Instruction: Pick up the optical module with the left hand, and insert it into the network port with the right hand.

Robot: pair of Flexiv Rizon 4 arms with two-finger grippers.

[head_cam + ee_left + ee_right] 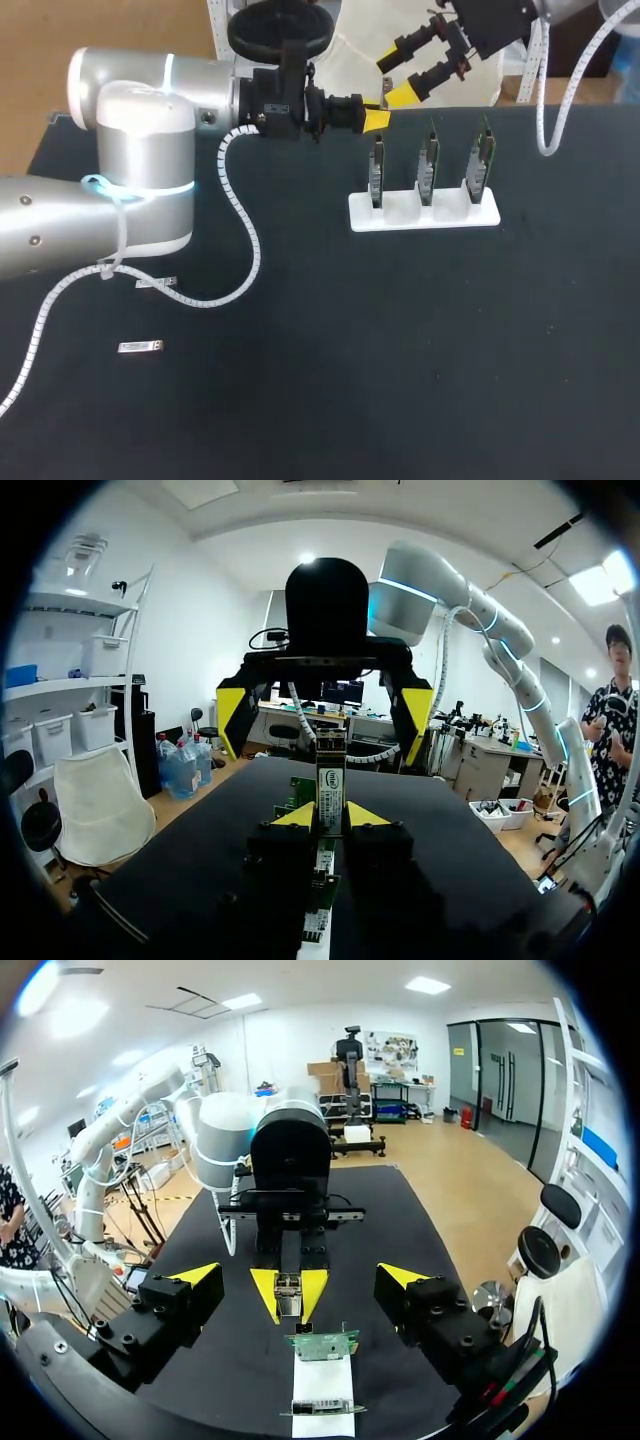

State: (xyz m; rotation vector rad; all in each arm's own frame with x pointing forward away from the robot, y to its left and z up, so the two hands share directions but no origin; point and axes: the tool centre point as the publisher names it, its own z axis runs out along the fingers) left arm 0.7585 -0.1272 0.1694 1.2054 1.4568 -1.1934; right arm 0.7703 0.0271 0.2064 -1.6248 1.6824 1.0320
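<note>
Black table point(400, 350) carries a white holder point(424, 212) w/ three upright network cards point(428, 165). L gripper point(374, 119) hangs near the holder's left card, clenched on the optical module point(330, 780), which sticks out fwd btwn its tips. R gripper point(395, 78) faces it close by, fingers spread wide, gripping nothing. Two spare modules point(155, 283) lie well apart, table's left. Step looks like L-to-R handover. Next, R should straddle the module's free end squarely and clamp before L lets go.
</note>
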